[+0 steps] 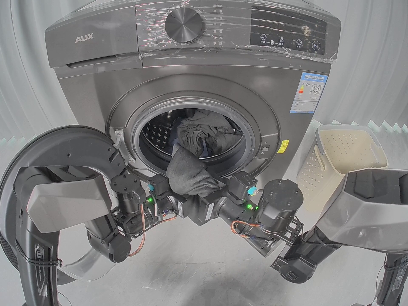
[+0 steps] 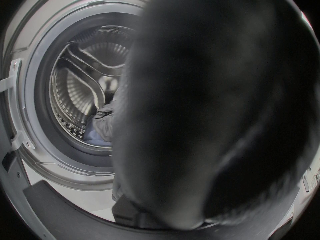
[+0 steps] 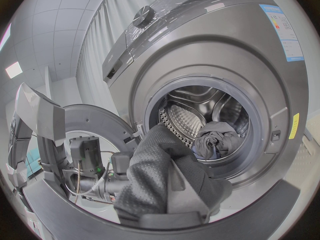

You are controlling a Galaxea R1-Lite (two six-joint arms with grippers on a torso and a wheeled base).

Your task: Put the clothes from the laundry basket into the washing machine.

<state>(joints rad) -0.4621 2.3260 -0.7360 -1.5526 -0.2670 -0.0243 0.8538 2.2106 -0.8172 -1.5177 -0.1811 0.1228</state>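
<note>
Head view: right hand (image 1: pixel 208 207) sits low before the mouth of the washing machine (image 1: pixel 191 69), closed on a dark grey perforated garment (image 1: pixel 189 175). Right wrist view shows one pale finger (image 3: pixel 176 180) lying against the cloth, which is bunched around it. Left hand (image 1: pixel 177 207) meets it from the other side, just beside it and under the same garment. Cloth smothers it, so I cannot tell whether it is wide or narrow. The garment is humped over both hands, its upper end held up in front of the drum opening and its bulk hanging outside, below the rim. Inside the drum, toward the front, is a crumpled heap of black clothing (image 1: pixel 204 132), with a bit of blue fabric (image 2: pixel 89 133) under it. The round door (image 1: pixel 63 149) is swung fully open to the robot's left. The cream laundry basket (image 1: pixel 340 149) stands on the floor (image 1: pixel 191 273) at the machine's right side, well apart from both hands. A pale curtain (image 1: pixel 374 43) hangs behind the machine.
</note>
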